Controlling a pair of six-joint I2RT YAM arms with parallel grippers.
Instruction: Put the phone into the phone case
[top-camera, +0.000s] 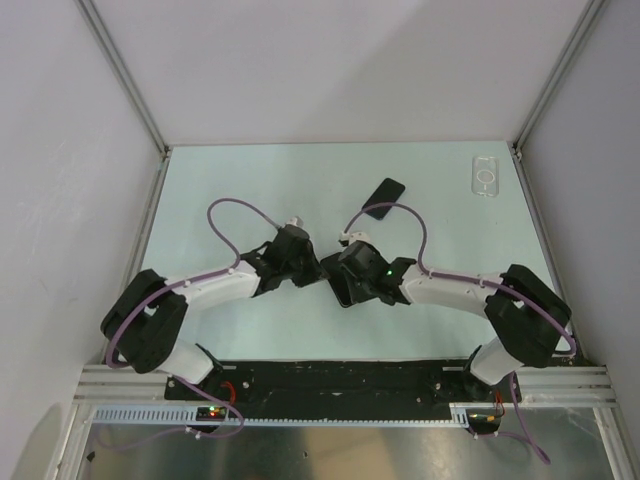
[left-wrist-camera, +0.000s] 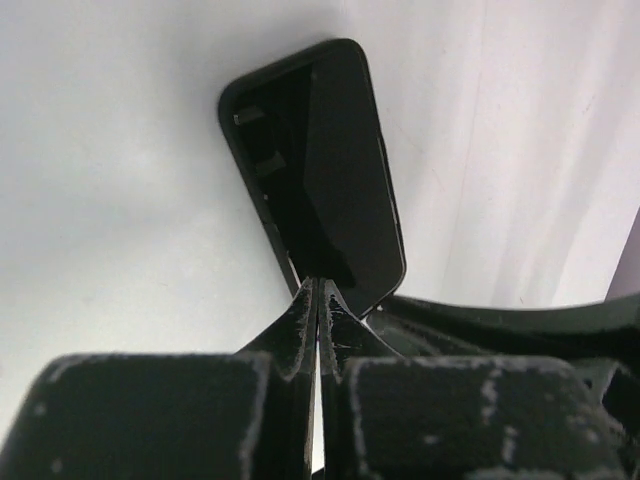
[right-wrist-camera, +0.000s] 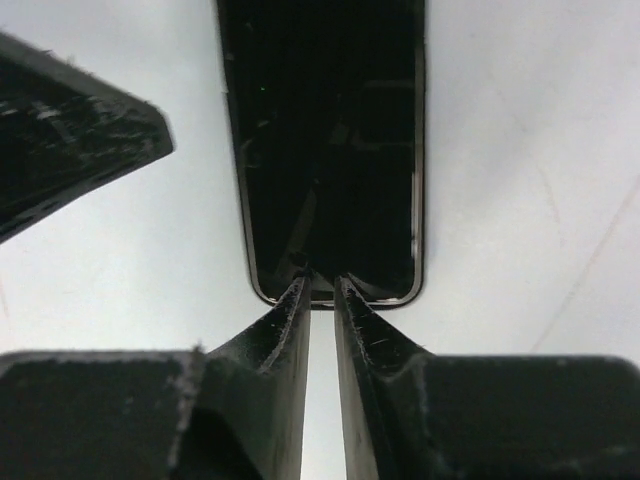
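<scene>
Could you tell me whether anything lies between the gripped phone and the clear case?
Nothing visible blocks it. The phone is at centre, the clear case in the far right corner; a second black phone lies beside that line.

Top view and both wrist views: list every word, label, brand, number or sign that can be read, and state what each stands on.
No readable words, brands or numbers in any view.
phone case: only a white ring and a short line, no lettering.
phone: black face, blank.
second phone: black, nothing legible.
circuit boards at the near edge: any print too small to read.
</scene>
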